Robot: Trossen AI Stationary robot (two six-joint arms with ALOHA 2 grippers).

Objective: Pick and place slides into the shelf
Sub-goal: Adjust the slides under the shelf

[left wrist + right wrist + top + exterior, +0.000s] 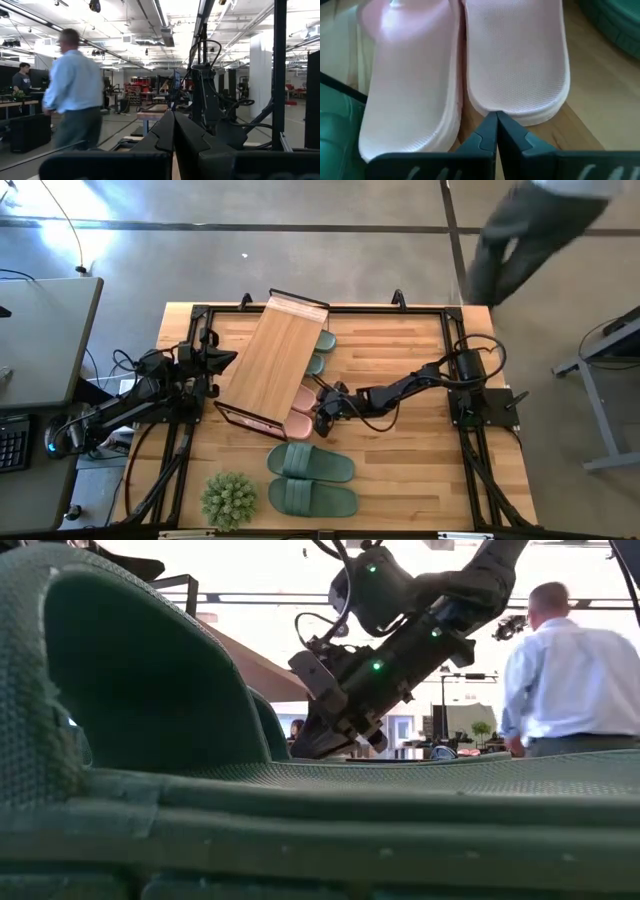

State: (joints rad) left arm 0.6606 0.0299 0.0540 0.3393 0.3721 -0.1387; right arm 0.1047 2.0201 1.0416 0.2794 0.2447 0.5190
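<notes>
we see our clenched right gripper [496,120] nudging the pink slides [515,60] under the shelf [278,360]; one green pair [312,480] waits.

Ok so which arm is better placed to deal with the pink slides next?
The right. Its gripper, jaws shut, sits at the heels of the pink slides, which lie partly under the shelf. The left gripper, also shut, waits at the shelf's far side, with the board between it and them.
</notes>
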